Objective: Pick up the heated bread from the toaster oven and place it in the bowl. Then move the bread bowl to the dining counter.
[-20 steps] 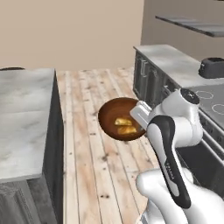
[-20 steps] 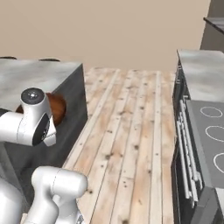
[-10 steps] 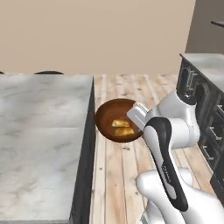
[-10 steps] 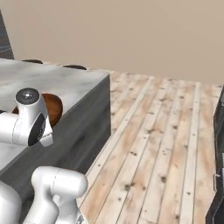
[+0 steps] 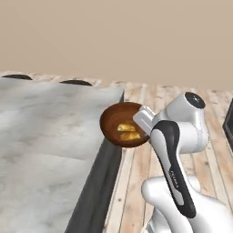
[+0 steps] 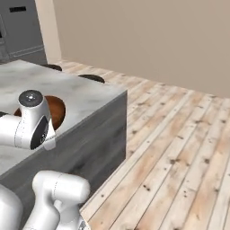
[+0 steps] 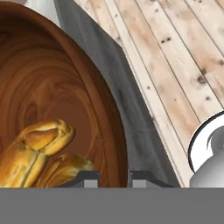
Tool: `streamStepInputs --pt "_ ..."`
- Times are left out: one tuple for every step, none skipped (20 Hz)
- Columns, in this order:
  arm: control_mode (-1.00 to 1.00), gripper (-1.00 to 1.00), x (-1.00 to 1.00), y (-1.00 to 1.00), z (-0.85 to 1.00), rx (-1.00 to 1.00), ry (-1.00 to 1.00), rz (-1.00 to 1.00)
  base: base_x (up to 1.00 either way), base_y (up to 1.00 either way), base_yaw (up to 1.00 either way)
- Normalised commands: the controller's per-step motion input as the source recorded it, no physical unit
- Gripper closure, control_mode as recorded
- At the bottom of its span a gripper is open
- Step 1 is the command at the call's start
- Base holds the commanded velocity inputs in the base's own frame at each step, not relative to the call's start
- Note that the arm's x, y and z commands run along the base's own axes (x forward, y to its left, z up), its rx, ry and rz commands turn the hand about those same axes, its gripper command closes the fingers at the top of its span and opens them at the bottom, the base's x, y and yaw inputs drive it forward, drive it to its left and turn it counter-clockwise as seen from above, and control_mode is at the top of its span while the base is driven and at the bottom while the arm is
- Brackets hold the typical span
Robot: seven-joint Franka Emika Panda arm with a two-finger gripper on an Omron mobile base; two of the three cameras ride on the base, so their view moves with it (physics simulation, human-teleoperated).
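Your bread (image 7: 37, 153) lies inside the bowl (image 5: 111, 123), low against its brown wall, with a 2nd golden piece (image 7: 65, 168) touching it. The gripper (image 7: 113, 177) clamps the bowl's rim, 1 finger inside and 1 outside. You carry the bowl in the air just at the edge of the dining counter (image 5: 45, 136), above the countertop.
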Motion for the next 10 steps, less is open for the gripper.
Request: streamStepInputs --pt "1.0 1.0 0.0 0.0 0.0 0.0 0.0 0.0 1.0 -0.65 0.43" --pt "1.0 1.0 0.0 0.0 0.0 0.0 0.0 0.0 1.0 -0.65 0.43" --pt "1.0 1.0 0.0 0.0 0.0 0.0 0.0 0.0 1.0 -0.64 0.43" --pt "1.0 1.0 0.0 0.0 0.0 0.0 0.0 0.0 1.0 -0.63 0.45" --pt "1.0 1.0 0.0 0.0 0.0 0.0 0.0 0.0 1.0 -0.61 0.47" --pt "1.0 1.0 0.0 0.0 0.0 0.0 0.0 0.0 1.0 -0.63 0.46" --pt "1.0 1.0 0.0 0.0 0.0 0.0 0.0 0.0 1.0 -0.63 0.46" --pt "1.0 1.0 0.0 0.0 0.0 0.0 0.0 0.0 1.0 -0.63 0.47" --pt "1.0 1.0 0.0 0.0 0.0 0.0 0.0 0.0 1.0 -0.64 0.47" --pt "1.0 1.0 0.0 0.0 0.0 0.0 0.0 0.0 1.0 -0.64 0.47"
